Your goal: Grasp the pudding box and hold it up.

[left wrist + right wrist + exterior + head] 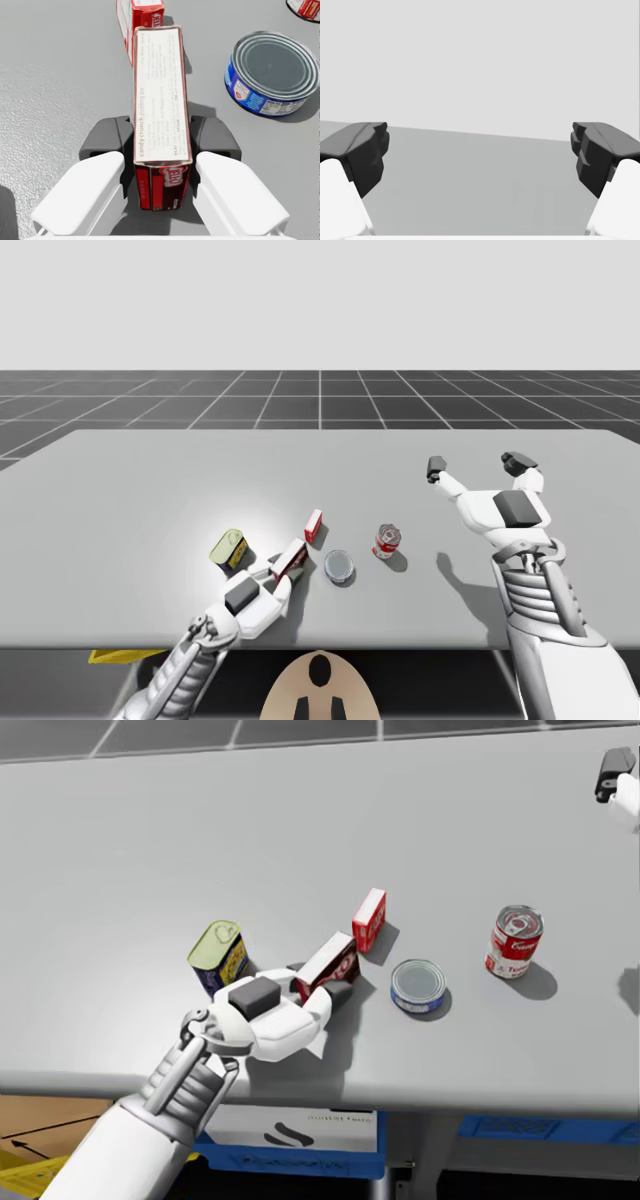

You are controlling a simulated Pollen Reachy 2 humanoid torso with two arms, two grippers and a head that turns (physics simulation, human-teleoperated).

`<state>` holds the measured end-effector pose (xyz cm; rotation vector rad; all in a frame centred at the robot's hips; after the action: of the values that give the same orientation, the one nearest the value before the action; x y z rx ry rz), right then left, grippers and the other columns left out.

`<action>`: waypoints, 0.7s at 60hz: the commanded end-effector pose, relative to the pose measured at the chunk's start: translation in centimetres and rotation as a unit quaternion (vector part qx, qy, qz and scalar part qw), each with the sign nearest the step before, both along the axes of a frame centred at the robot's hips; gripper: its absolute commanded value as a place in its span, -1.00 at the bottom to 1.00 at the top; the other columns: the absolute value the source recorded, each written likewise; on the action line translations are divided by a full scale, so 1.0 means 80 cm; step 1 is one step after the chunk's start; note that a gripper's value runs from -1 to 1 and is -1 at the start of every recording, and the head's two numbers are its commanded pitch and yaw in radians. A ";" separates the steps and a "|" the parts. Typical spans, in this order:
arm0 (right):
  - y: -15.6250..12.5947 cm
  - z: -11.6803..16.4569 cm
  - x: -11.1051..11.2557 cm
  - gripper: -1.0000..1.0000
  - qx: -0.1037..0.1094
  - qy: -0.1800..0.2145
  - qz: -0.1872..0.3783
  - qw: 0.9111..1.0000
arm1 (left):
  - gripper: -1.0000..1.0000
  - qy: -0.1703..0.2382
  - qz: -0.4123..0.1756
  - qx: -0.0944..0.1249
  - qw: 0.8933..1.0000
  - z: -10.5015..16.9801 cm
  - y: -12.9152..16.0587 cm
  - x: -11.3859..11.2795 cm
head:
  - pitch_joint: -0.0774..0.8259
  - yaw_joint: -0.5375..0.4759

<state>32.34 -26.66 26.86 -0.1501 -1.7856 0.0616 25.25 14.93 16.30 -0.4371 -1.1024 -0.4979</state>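
The pudding box (160,100) lies on edge just beside the flat blue can (272,75), low at the worktop (50,75). My left jaws clamp its broad faces near one end, seemingly ready to lift. My right jaws gape empty, well apart from the can, out of the way.

- The dark red and white paper-card pudding box (160,100) is showing a matt printed panel.
- The grey table (55,90) is looking matt and finely grainy.
- The flat round blue-labelled metal can (272,70) is gleaming dully on its ringed lid.
- The left gripper (161,137) is showing smooth white plastic shells and matt dark pads (107,140).
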 end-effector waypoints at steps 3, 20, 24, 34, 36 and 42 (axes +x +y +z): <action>-0.001 0.000 0.000 -1.00 0.000 -0.001 -0.001 1.000 | 1.00 -0.008 -0.008 -0.004 1.000 -0.001 -0.006 -0.007 | 0.69 0.32; -0.004 0.000 0.000 -1.00 0.005 0.003 0.000 1.000 | 1.00 -0.009 -0.015 -0.002 1.000 0.000 -0.007 -0.010 | 0.08 0.29; -0.004 0.000 0.000 -1.00 0.005 0.003 0.000 1.000 | 1.00 -0.010 -0.016 -0.003 1.000 0.001 -0.007 -0.010 | -0.02 0.28; -0.006 0.000 0.001 -1.00 0.007 0.004 0.000 1.000 | 1.00 -0.016 -0.014 -0.005 1.000 0.022 -0.002 -0.009 | -0.08 0.29; -0.006 0.000 0.001 -1.00 0.008 0.005 0.001 1.000 | 1.00 -0.015 -0.013 -0.005 1.000 0.029 0.000 -0.009 | -0.09 0.30; -0.007 0.000 0.002 -1.00 0.013 0.008 0.000 1.000 | 1.00 -0.022 -0.008 0.006 1.000 0.064 0.009 -0.008 | -0.10 0.29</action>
<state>32.43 -27.10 26.85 -0.1377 -1.7757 0.0472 24.28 15.17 17.97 -0.4381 -1.0908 -0.5245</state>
